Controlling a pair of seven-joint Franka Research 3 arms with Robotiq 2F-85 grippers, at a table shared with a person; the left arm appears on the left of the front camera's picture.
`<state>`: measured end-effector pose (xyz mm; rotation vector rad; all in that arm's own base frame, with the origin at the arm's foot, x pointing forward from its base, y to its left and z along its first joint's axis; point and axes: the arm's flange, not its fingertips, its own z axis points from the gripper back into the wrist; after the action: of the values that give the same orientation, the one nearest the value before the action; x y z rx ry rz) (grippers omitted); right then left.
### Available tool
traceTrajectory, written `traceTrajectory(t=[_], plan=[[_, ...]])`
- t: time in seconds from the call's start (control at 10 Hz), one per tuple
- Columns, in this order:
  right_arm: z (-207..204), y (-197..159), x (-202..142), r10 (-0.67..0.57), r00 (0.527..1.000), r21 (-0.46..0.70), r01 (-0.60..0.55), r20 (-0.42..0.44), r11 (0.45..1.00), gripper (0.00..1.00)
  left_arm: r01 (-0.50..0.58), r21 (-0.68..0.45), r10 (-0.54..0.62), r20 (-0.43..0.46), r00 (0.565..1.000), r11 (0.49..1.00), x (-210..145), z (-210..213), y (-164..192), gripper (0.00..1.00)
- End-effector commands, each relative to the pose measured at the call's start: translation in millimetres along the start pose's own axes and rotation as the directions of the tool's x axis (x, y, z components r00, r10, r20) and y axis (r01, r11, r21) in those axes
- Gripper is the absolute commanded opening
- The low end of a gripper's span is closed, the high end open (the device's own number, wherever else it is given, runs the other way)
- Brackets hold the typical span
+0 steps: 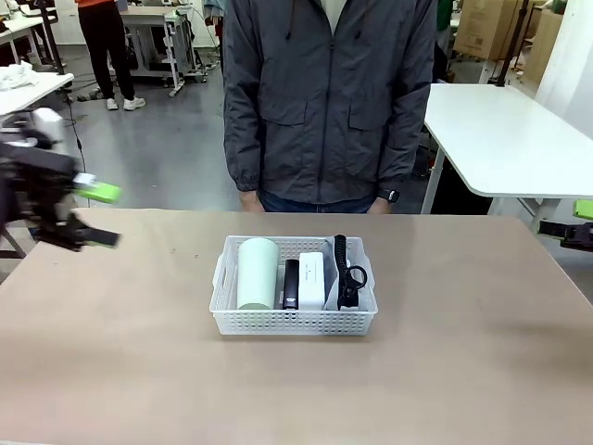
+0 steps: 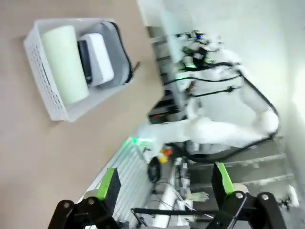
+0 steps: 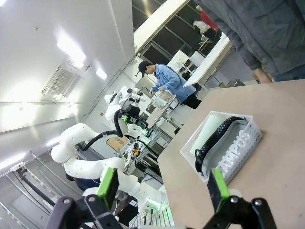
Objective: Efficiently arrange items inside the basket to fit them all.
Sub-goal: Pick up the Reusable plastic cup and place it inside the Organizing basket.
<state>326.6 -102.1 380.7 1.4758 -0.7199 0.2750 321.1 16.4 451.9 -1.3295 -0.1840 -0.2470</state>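
Both fingers open and empty, left gripper and right gripper well clear of the basket. Cup, stapler, box, pouch sit side by side inside, likely to fit all.

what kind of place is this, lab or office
Most likely a robotics lab or workshop: another white robot arm stands at a neighbouring station, white worktables fill the room, and a person works at a far bench.
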Motion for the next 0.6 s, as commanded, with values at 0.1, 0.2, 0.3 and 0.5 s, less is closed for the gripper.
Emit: traceTrajectory(t=[0.1, 0.2, 0.3, 0.5], plan=[[-1, 3, 0, 0.011, 1.0, 0.009, -0.011, 0.011, 1.0, 1.0, 0.08, -0.212, -0.07, 0.058, 0.996, 0.974, -5, 59, 72, 1.0], [-1, 3, 0, 0.011, 1.0, 0.009, -0.011, 0.011, 1.0, 1.0, 0.094, -0.254, -0.071, 0.098, 0.993, 0.962, -11, 74, 86, 1.0], [-1, 3, 0, 0.011, 1.0, 0.009, -0.011, 0.011, 1.0, 1.0, 0.081, -0.262, -0.051, 0.118, 0.992, 0.962, -13, 81, 95, 1.0], [-1, 3, 0, 0.011, 1.0, 0.009, -0.011, 0.011, 1.0, 1.0, 0.03, -0.255, -0.004, 0.103, 0.995, 0.966, -10, 82, 107, 1.0]])
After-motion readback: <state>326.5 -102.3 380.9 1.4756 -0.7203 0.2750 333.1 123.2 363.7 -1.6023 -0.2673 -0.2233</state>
